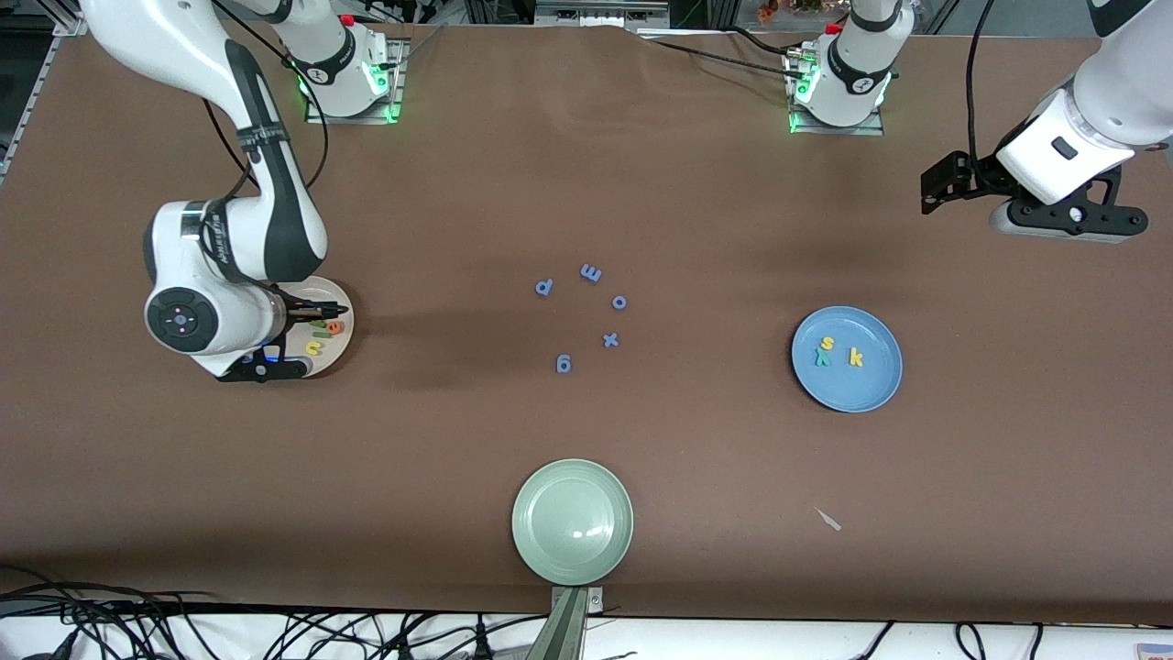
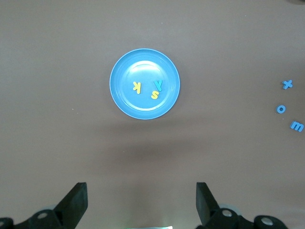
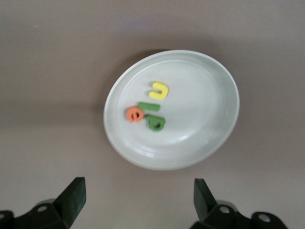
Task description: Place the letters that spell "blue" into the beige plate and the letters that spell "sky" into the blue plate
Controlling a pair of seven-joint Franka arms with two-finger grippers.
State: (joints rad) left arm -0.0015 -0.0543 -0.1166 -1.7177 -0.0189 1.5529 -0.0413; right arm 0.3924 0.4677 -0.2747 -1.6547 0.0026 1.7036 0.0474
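White arms with black joint bands and cables, green-lit bases, black pincers.

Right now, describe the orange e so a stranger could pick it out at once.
Find the beige plate at the right arm's end of the table, under the right end effector. Four small foam letters lie together in it. The orange e is the only orange one, touching the green l beside the green b and yellow u.

Five small blue-purple foam letters (image 1: pixel 586 316) loosely ringed at centre of brown surface (image 1: pixel 586 165). Round pale green shallow plate (image 1: pixel 573 521) nearer front camera, empty. Small pale scrap (image 1: pixel 828 520) beside it, well apart.
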